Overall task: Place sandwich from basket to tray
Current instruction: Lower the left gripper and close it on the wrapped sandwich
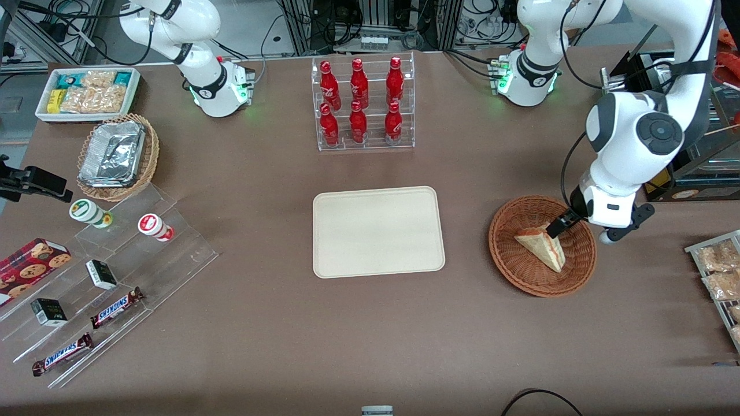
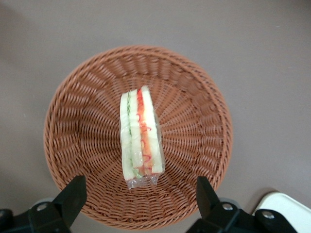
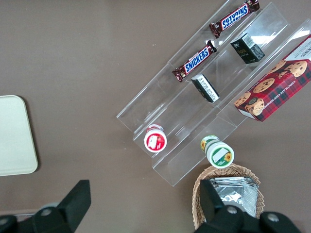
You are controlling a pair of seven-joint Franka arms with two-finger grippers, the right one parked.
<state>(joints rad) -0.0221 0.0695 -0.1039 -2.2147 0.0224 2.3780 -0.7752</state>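
The sandwich (image 1: 541,247), a plastic-wrapped wedge of pale bread, lies in the middle of the round reddish-brown basket (image 1: 504,254). In the left wrist view the sandwich (image 2: 141,138) shows its red and green filling edge, resting in the basket (image 2: 73,121). My gripper (image 1: 563,228) hovers well above the basket, over the part farther from the front camera. It is open, and its black fingers (image 2: 73,194) stand wide apart with the sandwich below, between them (image 2: 140,196). The cream tray (image 1: 378,231) lies flat beside the basket, toward the parked arm's end; its corner (image 2: 286,208) also shows.
A clear rack of red bottles (image 1: 361,104) stands farther from the front camera than the tray. Snack packets on a rack (image 1: 720,271) lie at the working arm's end. A tan basket with foil containers (image 1: 115,156), a white snack bin (image 1: 87,92) and acrylic steps with candy bars (image 1: 115,277) are at the parked arm's end.
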